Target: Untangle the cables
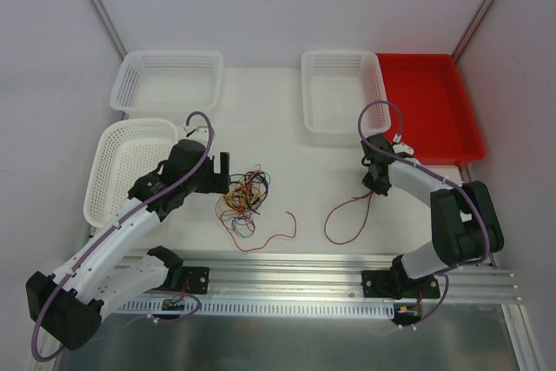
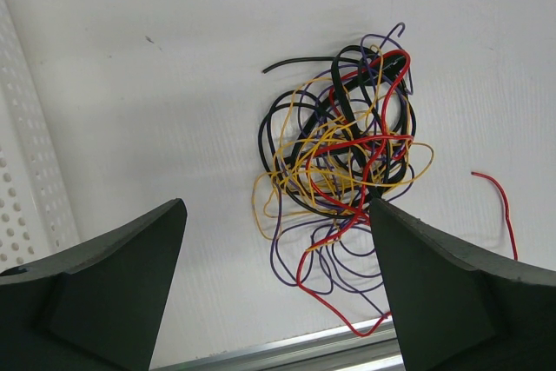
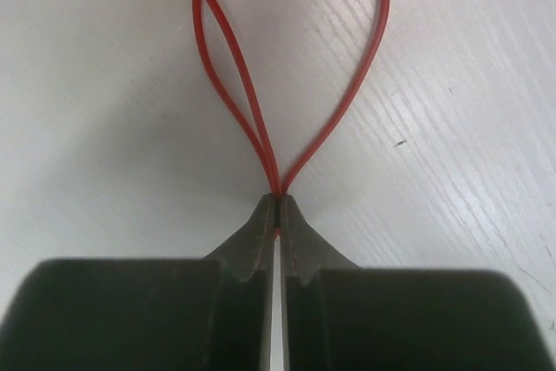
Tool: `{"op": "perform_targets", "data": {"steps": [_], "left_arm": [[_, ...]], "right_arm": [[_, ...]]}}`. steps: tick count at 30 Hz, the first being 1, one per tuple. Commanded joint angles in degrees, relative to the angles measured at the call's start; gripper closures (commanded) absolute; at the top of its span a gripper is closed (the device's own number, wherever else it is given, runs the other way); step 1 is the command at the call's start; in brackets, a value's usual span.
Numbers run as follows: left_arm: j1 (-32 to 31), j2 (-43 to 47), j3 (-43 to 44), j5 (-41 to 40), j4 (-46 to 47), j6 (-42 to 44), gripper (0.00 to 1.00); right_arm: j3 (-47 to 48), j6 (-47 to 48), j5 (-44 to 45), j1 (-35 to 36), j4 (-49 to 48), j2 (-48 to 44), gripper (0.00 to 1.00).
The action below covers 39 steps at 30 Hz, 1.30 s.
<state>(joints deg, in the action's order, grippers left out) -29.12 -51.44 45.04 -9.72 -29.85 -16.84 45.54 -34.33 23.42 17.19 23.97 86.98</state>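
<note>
Low in the top view, right of centre, a red cable [image 1: 346,221] loops on the table [image 1: 291,132]. The right gripper [image 3: 276,203] is pinched tight on its upper end, both strands running out from between the fingertips. Left of centre lies the tangle [image 2: 334,149] of red, yellow, black and purple cables, a red tail trailing to the lower right. The left gripper [image 2: 276,208] hovers just left of it, jaws wide apart, holding nothing. Farther up stand three white baskets [image 1: 169,84] and, upper right, a red tray [image 1: 430,106].
</note>
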Motion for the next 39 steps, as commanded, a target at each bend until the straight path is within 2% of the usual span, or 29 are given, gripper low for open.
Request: {"op": "perform_targets", "data": {"steps": [1, 5, 12, 19, 20, 24, 29, 33, 39], "left_arm": [[0.65, 0.02, -0.65, -0.92, 0.67, 0.76, 0.12], [0.65, 0.11, -0.65, -1.01, 0.75, 0.76, 0.12], [0.65, 0.38, -0.65, -1.8, 0.67, 0.67, 0.12], [0.65, 0.81, -0.65, -2.15, 0.67, 0.58, 0.12], [0.65, 0.9, -0.74, -2.24, 0.67, 0.58, 0.12], [0.65, 1.08, -0.83, -2.5, 0.75, 0.58, 0.12], [0.65, 1.08, -0.74, -2.59, 0.67, 0.58, 0.12], [0.65, 0.82, -1.0, -2.68, 0.67, 0.58, 0.12], [0.65, 0.38, -0.83, -2.5, 0.67, 0.76, 0.12]], "right_arm": [[-2.82, 1.71, -3.46, 0.65, 2.67, -2.25, 0.99], [-3.7, 4.35, -5.4, 2.75, 2.93, -5.32, 0.99], [2.7, 11.91, -6.02, 7.5, 10.82, -14.46, 0.99], [19.48, 23.06, -11.11, 8.65, 19.62, -18.07, 0.99], [24.37, 24.21, -12.07, 8.65, 20.41, -17.99, 0.99], [36.53, 30.71, -11.65, 8.74, 21.65, -15.71, 0.99], [49.1, 39.24, -6.29, 8.12, 16.82, -9.91, 0.99], [61.04, 42.76, -6.98, 5.67, 12.26, -2.71, 0.99], [68.98, 47.68, -9.44, 2.24, 3.92, 7.49, 0.99]]}}
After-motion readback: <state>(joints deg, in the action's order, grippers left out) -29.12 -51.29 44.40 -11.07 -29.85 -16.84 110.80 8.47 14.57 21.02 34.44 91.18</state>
